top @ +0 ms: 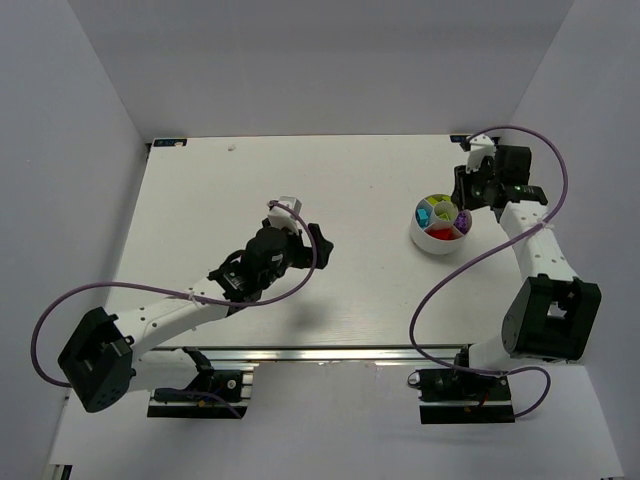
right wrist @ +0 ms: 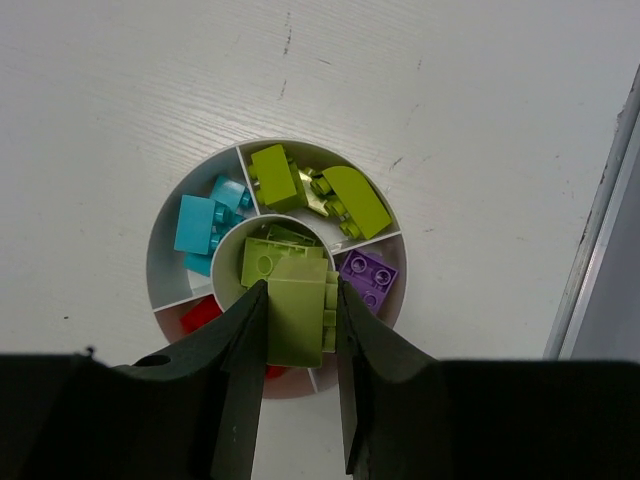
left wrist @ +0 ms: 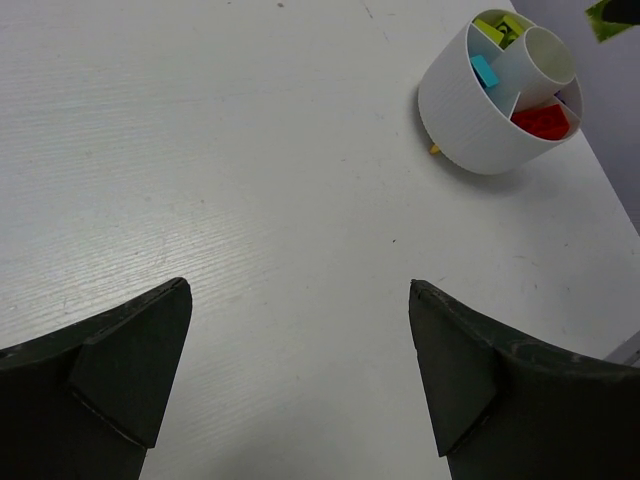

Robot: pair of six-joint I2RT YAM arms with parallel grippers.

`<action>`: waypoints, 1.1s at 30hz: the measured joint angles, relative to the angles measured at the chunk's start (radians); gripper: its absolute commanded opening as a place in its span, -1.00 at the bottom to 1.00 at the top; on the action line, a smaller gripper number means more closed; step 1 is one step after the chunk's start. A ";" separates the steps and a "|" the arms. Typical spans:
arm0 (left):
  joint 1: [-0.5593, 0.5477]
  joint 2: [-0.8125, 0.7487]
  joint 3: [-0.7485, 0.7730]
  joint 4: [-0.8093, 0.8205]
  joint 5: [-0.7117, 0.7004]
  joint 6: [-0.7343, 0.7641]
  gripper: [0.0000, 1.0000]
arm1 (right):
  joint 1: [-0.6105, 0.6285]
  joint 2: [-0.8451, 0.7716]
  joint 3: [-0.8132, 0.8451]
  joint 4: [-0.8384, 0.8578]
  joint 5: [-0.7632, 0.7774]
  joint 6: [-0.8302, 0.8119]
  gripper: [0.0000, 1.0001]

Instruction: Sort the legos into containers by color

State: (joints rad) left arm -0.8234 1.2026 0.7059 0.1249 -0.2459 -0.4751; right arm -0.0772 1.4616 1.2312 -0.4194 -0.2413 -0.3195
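A small round white divided bowl (top: pixel 432 240) stands at the table's right. My right gripper (right wrist: pixel 300 290) hangs just above it, shut on a lime-green brick (right wrist: pixel 297 325) over the bowl's centre cup, where another lime brick (right wrist: pixel 262 262) lies. The wedges hold two lime bricks (right wrist: pixel 277 176), cyan bricks (right wrist: pixel 197 225), a purple brick (right wrist: pixel 368 277) and a red brick (right wrist: pixel 200 315). My left gripper (left wrist: pixel 300 285) is wide open over bare table near the middle, with nothing between its fingers. From there the bowl (left wrist: pixel 470 120) lies to its upper right.
A tiny orange speck (left wrist: pixel 435 150) lies at the bowl's foot. The table's right edge with a metal rail (right wrist: pixel 600 230) runs close beside the bowl. Grey walls close in the table on the left, back and right. Purple cables loop beside both arms.
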 measured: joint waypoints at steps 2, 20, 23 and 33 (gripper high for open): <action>0.002 -0.009 -0.005 0.001 0.002 -0.008 0.96 | 0.000 0.015 0.000 0.000 0.000 -0.005 -1.00; 0.011 -0.021 -0.011 -0.002 0.017 -0.035 0.96 | -0.001 0.087 0.031 -0.021 -0.058 0.003 -0.01; 0.015 -0.021 -0.011 -0.002 0.021 -0.039 0.96 | -0.001 0.087 0.031 -0.025 -0.063 0.003 0.15; 0.026 -0.027 -0.010 -0.017 0.027 -0.066 0.96 | -0.001 0.069 0.031 -0.034 -0.075 -0.023 0.79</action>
State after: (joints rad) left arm -0.7979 1.1759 0.6960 0.1078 -0.2184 -0.5407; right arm -0.0784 1.5303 1.2621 -0.4538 -0.3164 -0.3420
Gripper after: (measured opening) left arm 0.982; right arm 0.886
